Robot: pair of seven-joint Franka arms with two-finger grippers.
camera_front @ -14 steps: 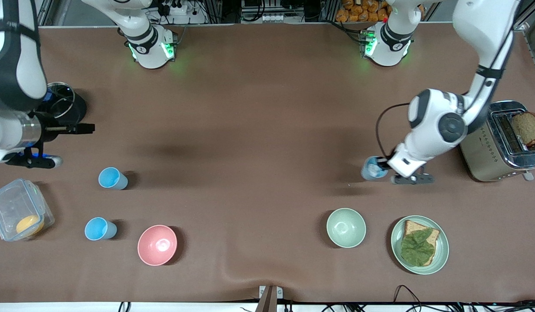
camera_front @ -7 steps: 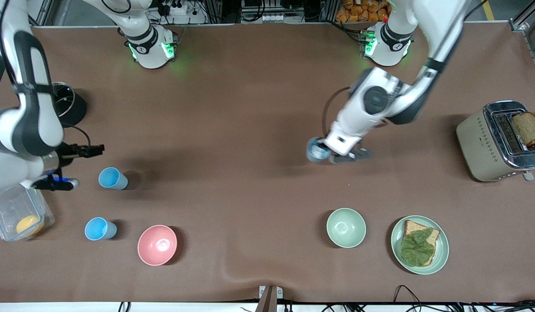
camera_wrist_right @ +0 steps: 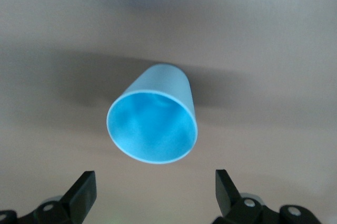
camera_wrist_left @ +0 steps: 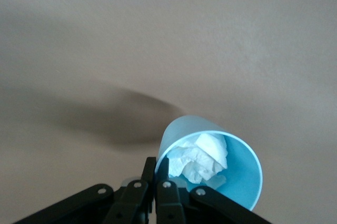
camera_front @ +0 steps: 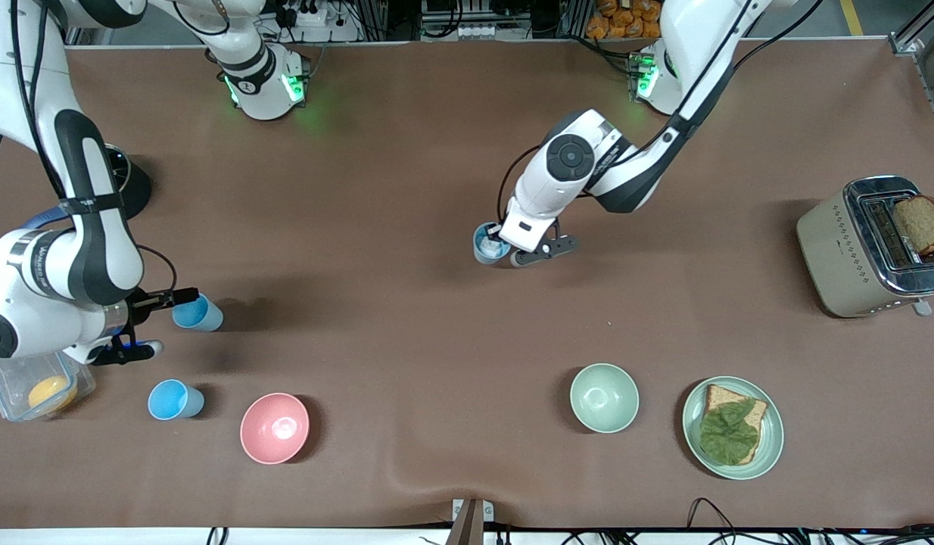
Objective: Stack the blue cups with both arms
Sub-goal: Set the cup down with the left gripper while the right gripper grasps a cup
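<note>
1. While I watch, the left gripper (camera_front: 499,244), upper centre of frame, pinches a blue cup (camera_wrist_left: 210,167) holding crumpled white paper (camera_wrist_left: 201,157) over the table (camera_front: 406,151).
2. Spread wide, the right gripper (camera_wrist_right: 156,192) nears a second cup (camera_front: 195,312), empty, at centre-left.
3. I see a third cup (camera_front: 173,400) at lower left.

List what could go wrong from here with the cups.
1. The carried cup holds crumpled white paper; another cup may not seat in it, and the paper might fall out. The left end effector, over the middle of the table, pinches only its rim, so it could slip.
2. The open right end effector is nearing a standing cup and may tip it.
</note>
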